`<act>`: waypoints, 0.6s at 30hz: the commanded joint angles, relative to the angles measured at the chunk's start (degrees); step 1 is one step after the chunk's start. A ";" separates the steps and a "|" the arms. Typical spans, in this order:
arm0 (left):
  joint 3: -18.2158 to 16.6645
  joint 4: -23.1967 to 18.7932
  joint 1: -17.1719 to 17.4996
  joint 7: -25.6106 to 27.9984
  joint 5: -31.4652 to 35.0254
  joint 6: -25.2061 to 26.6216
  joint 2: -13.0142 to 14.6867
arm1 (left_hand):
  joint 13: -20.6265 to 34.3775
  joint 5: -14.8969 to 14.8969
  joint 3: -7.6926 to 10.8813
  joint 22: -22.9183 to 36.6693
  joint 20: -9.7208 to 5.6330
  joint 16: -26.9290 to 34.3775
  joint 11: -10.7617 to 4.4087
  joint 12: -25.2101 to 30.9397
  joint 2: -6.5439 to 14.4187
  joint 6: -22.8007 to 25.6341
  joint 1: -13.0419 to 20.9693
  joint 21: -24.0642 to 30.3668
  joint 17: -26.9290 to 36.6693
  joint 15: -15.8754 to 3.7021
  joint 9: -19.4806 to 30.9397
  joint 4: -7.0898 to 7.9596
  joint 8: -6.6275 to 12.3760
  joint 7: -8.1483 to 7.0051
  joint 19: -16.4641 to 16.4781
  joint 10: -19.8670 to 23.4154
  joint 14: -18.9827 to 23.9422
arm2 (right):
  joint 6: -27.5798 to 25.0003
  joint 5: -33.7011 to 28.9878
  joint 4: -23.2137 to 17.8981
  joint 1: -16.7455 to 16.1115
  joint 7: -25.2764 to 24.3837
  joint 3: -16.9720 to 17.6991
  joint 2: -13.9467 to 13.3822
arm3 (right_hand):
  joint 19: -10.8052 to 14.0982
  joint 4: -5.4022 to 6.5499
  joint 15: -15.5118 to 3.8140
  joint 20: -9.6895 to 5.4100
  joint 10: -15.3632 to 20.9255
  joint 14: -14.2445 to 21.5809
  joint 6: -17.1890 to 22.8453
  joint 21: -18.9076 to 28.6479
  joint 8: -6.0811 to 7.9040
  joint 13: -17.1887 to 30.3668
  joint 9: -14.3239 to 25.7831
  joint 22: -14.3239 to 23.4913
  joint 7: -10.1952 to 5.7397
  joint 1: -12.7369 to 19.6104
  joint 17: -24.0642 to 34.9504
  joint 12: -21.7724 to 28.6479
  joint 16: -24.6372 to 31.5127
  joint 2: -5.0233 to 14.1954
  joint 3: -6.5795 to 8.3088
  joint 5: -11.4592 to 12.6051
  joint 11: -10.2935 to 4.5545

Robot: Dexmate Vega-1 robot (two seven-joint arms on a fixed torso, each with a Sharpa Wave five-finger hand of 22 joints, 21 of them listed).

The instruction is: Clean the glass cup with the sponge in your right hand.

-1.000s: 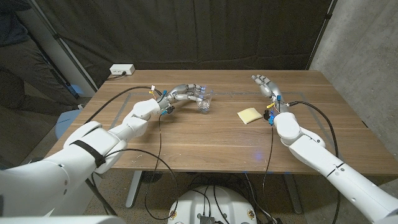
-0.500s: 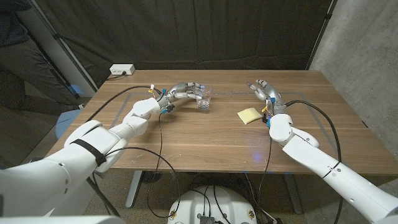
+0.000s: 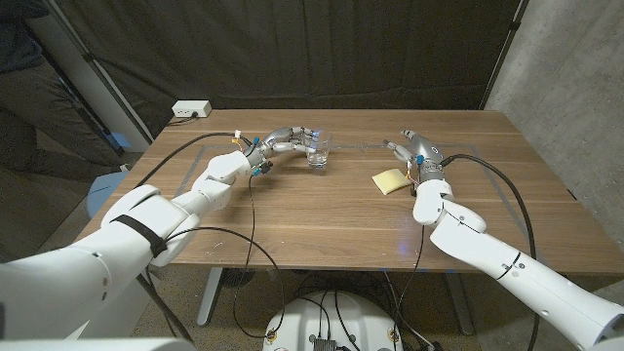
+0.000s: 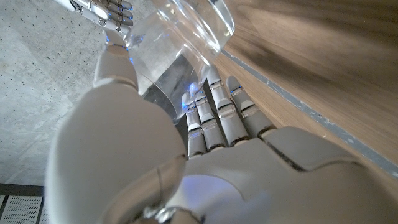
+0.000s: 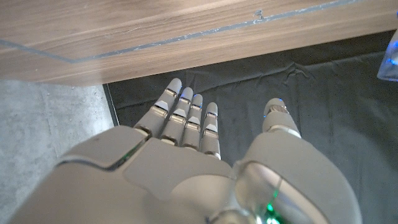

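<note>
Glass first: the clear, round drinking glass cup [image 3: 318, 153] is held upright above the brown wooden table [image 3: 322, 219], and the left hand [image 3: 289, 140] is wrapped around it from the robot's left side, fingers [image 4: 216, 106] curled against the wall. In the left wrist view the cup [image 4: 186, 28] sits right at those fingertips, with the thumb running up along its other side, so this hand grips the cup between thumb and fingers.

The flat, pale yellow rectangular sponge [image 3: 392, 179] lies on the table just in front of the right hand [image 3: 413, 149], on its near side towards the robot and a little to its left. The hand is not touching it. This hand is held above the table, its fingers [image 5: 186, 112] straight, side by side and slightly apart from the thumb, with nothing between them. The sponge is well apart from the cup, which is off to the right hand's left.

Beyond the left hand, at the table's far edge, a white power strip [image 3: 191, 109] sits. Black cables [image 3: 251, 210] run along both arms across the tabletop.
</note>
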 commanded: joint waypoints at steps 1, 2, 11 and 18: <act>0.63 1.56 -1.40 1.33 0.70 1.61 -0.91 | 0.40 0.36 3.68 0.27 -0.17 -0.37 -7.13 0.42 8.13 8.46 7.50 0.46 0.24 -8.23 1.37 3.05 8.58 -5.47 -0.11 7.29 0.47 | -14.05 -8.65 -3.20 4.68 5.59 -8.37 -1.88 | 0.55 0.42 -0.54 -0.28 0.97 0.82 1.19 0.60 0.46 0.30 0.29 0.40 -0.25 0.38 0.40 0.34 0.33 -0.53 -0.26 0.42 -0.29; 0.73 1.67 -1.49 1.66 0.81 1.80 -1.02 | 0.42 0.36 3.71 0.27 -0.21 -0.40 -7.14 0.45 8.16 8.41 7.52 0.48 0.27 -8.23 1.38 3.06 8.61 -5.51 -0.12 7.35 0.51 | -14.63 -8.99 -3.07 5.11 6.10 -8.99 -1.84 | 0.54 0.48 -0.60 -0.27 1.18 0.90 1.41 0.66 0.52 0.31 0.29 0.46 -0.38 0.37 0.44 0.40 0.33 -0.57 -0.29 0.45 -0.37; 1.62 2.34 -2.45 3.25 1.52 4.09 -1.54 | 0.65 0.40 3.93 0.27 -0.20 -0.66 -7.16 0.55 8.32 8.35 7.58 0.67 0.55 -8.25 1.51 3.12 9.06 -5.54 -0.20 7.48 0.84 | -19.39 -12.31 -1.52 9.06 9.63 -14.45 -1.25 | 1.41 0.46 -1.90 -0.36 3.47 3.57 3.62 1.89 1.07 0.40 0.32 1.28 -0.91 1.23 0.91 0.94 0.90 -1.72 -0.64 1.07 -0.77; 2.22 2.59 -3.10 4.05 1.73 5.76 -1.67 | 0.88 0.43 4.24 0.27 -0.27 -1.06 -7.19 0.47 8.47 7.94 7.93 0.78 0.86 -8.17 1.64 3.02 9.40 -5.63 -0.48 7.17 0.80 | -21.95 -14.03 -0.84 12.14 13.15 -18.36 -1.46 | 1.54 0.42 -2.08 -0.29 4.04 3.97 4.28 2.21 1.20 0.41 0.32 1.51 -0.96 1.60 1.00 1.04 0.89 -2.08 -0.71 1.29 -1.09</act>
